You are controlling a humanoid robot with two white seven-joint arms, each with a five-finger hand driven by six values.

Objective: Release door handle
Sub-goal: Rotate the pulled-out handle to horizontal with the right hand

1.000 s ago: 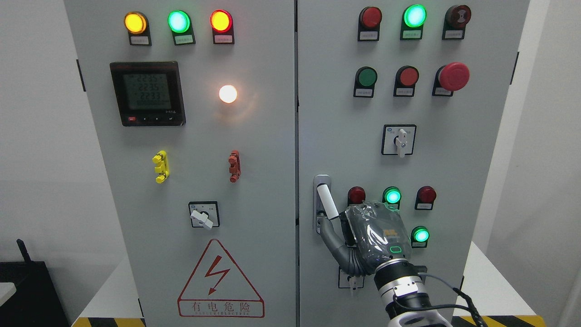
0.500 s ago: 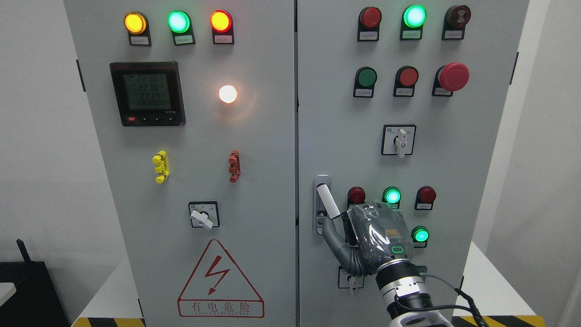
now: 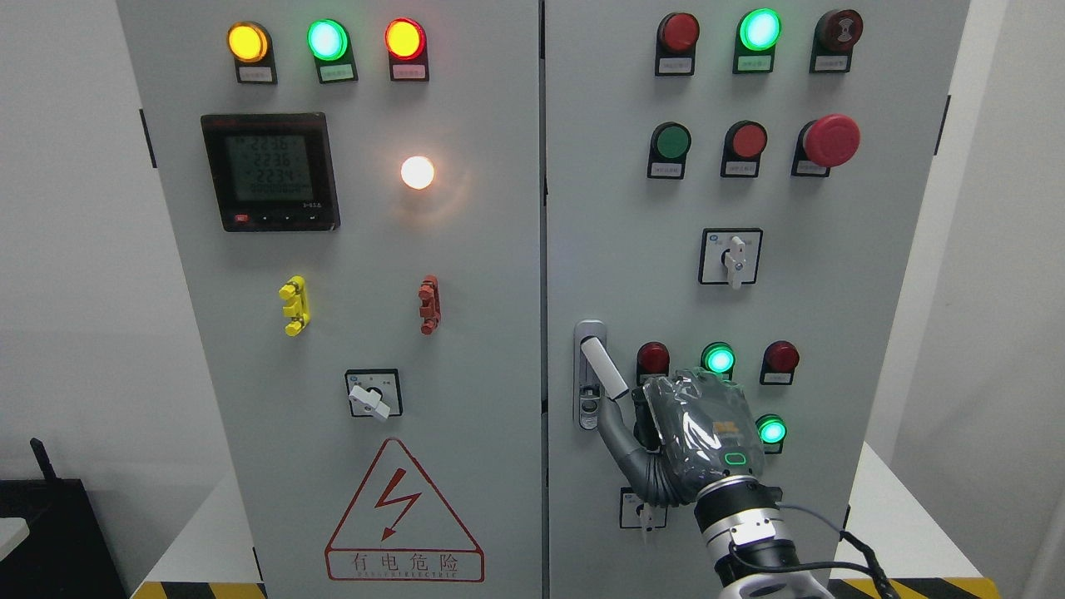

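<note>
The silver door handle (image 3: 589,374) sits upright at the left edge of the right cabinet door (image 3: 632,249). My right hand (image 3: 695,441), wrapped in clear plastic, comes in from the lower right and hovers just right of the handle. One grey finger stretches up and to the left, and its tip lies at the lower, free end of the handle's white lever. The finger is curved and not wrapped around the handle. The other fingers are hidden behind the back of the hand. The keyhole (image 3: 589,408) at the handle's lower end shows. My left hand is out of view.
Both cabinet doors look closed, with a dark seam (image 3: 543,249) between them. Lit lamps (image 3: 718,359) and buttons crowd around my hand. A rotary switch (image 3: 731,256) sits above it and a small switch (image 3: 642,509) below. A white surface (image 3: 882,516) lies at the right.
My right hand has drifted a little to the right and down. The handle's white lever has tilted a little further out, and more of the keyhole shows.
</note>
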